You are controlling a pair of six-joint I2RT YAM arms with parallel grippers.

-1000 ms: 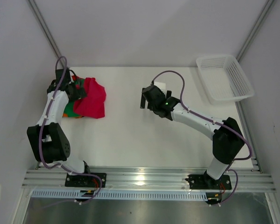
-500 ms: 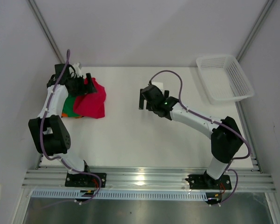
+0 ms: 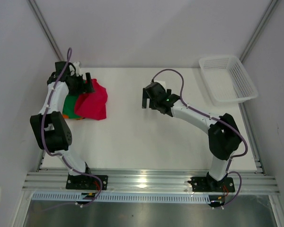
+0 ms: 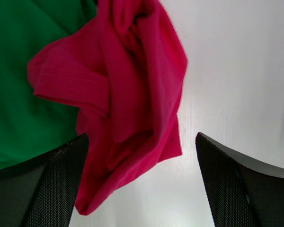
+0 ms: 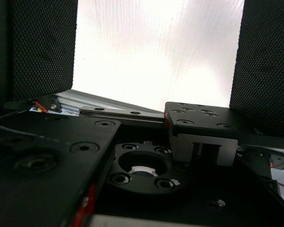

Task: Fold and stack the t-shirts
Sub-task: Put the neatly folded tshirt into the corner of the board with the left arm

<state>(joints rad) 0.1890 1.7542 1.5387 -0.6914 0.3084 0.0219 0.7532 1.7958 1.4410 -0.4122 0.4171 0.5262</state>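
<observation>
Left gripper [image 3: 87, 81] hovers over the pile, jaws wide, nothing held. Below it the crumpled crimson-red cloth t-shirt [image 4: 132, 85] lies bunched, partly on a flat green cloth t-shirt [image 4: 19, 71], far-left of the white table [image 3: 132, 137] — soft, light, floppy, prob. best pinched at a hem or shoulder edge. Right gripper [image 3: 144, 100] sits mid-table, wide open & empty — well apart from the shirts
</observation>
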